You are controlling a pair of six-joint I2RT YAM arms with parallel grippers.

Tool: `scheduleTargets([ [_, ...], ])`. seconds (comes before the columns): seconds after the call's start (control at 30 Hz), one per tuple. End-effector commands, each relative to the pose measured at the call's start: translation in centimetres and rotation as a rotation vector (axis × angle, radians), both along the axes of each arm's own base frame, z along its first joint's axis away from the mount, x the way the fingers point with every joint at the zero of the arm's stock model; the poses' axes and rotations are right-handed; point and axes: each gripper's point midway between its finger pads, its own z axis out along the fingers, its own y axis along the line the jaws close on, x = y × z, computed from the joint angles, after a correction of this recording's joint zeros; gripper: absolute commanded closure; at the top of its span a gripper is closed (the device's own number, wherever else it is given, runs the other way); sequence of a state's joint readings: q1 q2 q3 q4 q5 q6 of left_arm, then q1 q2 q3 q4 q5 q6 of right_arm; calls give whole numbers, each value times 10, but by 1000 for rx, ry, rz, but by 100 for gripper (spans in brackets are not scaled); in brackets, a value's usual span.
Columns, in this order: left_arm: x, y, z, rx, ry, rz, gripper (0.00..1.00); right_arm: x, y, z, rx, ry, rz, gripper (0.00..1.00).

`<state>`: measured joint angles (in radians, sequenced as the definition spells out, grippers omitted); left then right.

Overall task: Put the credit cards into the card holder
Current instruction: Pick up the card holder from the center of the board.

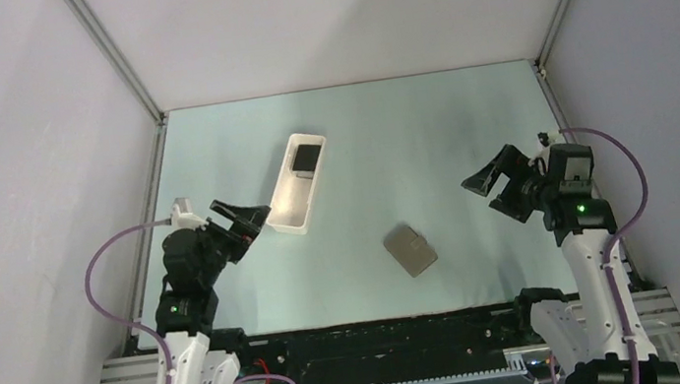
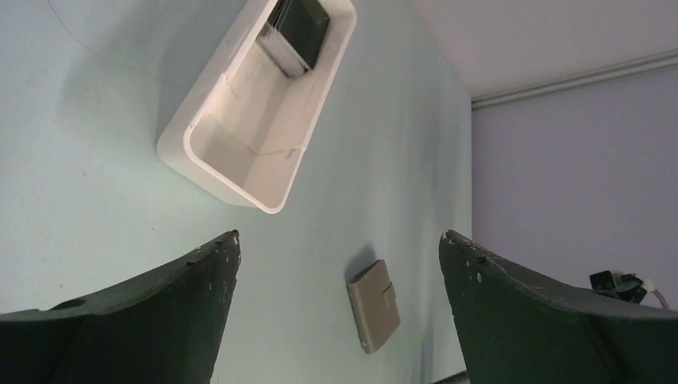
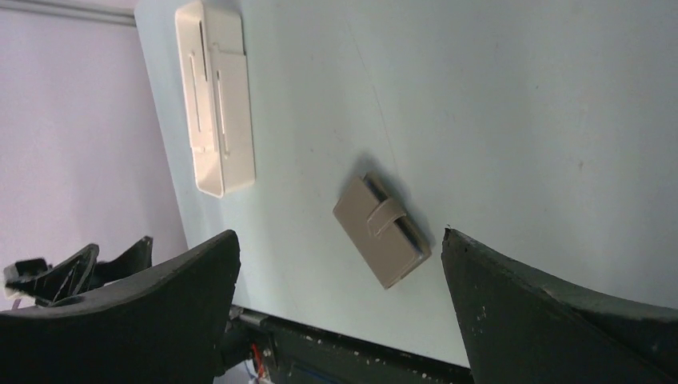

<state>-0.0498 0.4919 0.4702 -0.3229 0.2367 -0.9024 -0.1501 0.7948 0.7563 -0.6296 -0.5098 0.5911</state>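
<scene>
Left gripper (image 1: 245, 216) and right gripper (image 1: 490, 197) hover empty, jaws spread, likely ready to pick. Grey-brown folding card holder (image 1: 410, 249) lies shut between them; dark flat credit cards (image 1: 306, 160) wait at far end of long white tray (image 1: 286, 215).

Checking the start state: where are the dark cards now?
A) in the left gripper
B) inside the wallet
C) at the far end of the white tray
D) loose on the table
C: the credit cards sit at the far end of the white tray; the card holder lies shut on the table.
</scene>
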Motion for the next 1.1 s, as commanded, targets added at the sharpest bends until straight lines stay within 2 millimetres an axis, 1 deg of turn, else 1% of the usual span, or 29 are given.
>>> scheduleTargets([
  [0.0, 0, -18, 1, -69, 56, -92, 2, -9, 17, -9, 29, 72, 84, 0],
  [0.07, -1, -31, 2, -81, 75, -177, 2, -11, 27, -17, 27, 113, 125, 0],
  [0.1, 0, -37, -2, -90, 99, -212, 2, -11, 33, -23, 18, 138, 146, 0],
  [0.13, -1, -44, 1, -86, 101, -246, 2, -11, 40, -25, 15, 144, 167, 0],
  [0.17, 1, -49, -4, -85, 126, -261, 2, -14, 50, -31, 11, 172, 202, 0],
  [0.2, -1, -59, 0, -84, 129, -296, 2, -14, 55, -33, 11, 178, 214, 0],
  [0.23, 2, -65, -5, -78, 155, -304, 2, -16, 64, -39, 7, 207, 240, 0],
  [0.27, -3, -81, 0, -75, 153, -357, 2, -15, 68, -41, 7, 212, 251, 0],
  [0.3, 0, -88, -6, -64, 183, -360, 2, -15, 76, -47, 7, 236, 268, 0],
  [0.33, -7, -107, -1, -54, 181, -422, 2, -17, 82, -49, 8, 248, 287, 0],
  [0.37, -4, -115, -9, -40, 217, -420, 2, -15, 85, -53, 16, 268, 288, 0],
  [0.4, -12, -135, -5, -30, 217, -482, 2, -17, 91, -55, 18, 276, 306, 0],
  [0.43, -11, -145, -17, -14, 265, -487, 0, -14, 94, -58, 23, 285, 307, 0],
  [0.47, -16, -164, -26, 12, 301, -531, 4, -15, 99, -62, 22, 301, 322, 1],
  [0.5, -19, -174, -30, 18, 324, -548, 6, -14, 101, -63, 28, 306, 325, 3],
  [0.53, -24, -191, -41, 45, 363, -583, 8, -15, 105, -69, 26, 331, 334, 5],
  [0.57, -30, -206, -40, 43, 380, -611, 9, -15, 106, -73, 23, 346, 336, 6],
  [0.6, -30, -214, -58, 63, 433, -613, 11, -15, 106, -81, 13, 379, 331, 8],
  [0.63, -35, -227, -59, 61, 451, -638, 12, -17, 106, -85, 6, 400, 330, 8],
  [0.67, -35, -237, -74, 77, 496, -646, 15, -18, 106, -94, -6, 432, 326, 10],
  [0.7, -39, -248, -75, 78, 507, -667, 15, -19, 105, -98, -10, 452, 324, 11],
  [0.73, -41, -254, -93, 97, 554, -670, 17, -19, 106, -105, -11, 482, 326, 13],
  [0.77, -43, -264, -94, 93, 563, -684, 18, -20, 106, -108, -12, 496, 327, 14],
  [0.8, -44, -269, -108, 96, 605, -679, 20, -20, 107, -114, -12, 523, 327, 15],
  [0.83, -43, -276, -110, 85, 609, -684, 21, -19, 107, -120, -16, 548, 325, 16],
  [0.87, -43, -278, -122, 78, 645, -665, 21, -19, 107, -123, -16, 562, 327, 16],
  [0.93, -40, -287, -132, 20, 656, -650, 24, -19, 109, -133, -15, 603, 334, 17],
  [0.97, -37, -292, -135, -21, 634, -654, 27, -19, 110, -140, -15, 631, 337, 17],
  [1.07, -34, -293, -145, -67, 659, -597, 31, -15, 113, -143, -11, 643, 348, 16],
])
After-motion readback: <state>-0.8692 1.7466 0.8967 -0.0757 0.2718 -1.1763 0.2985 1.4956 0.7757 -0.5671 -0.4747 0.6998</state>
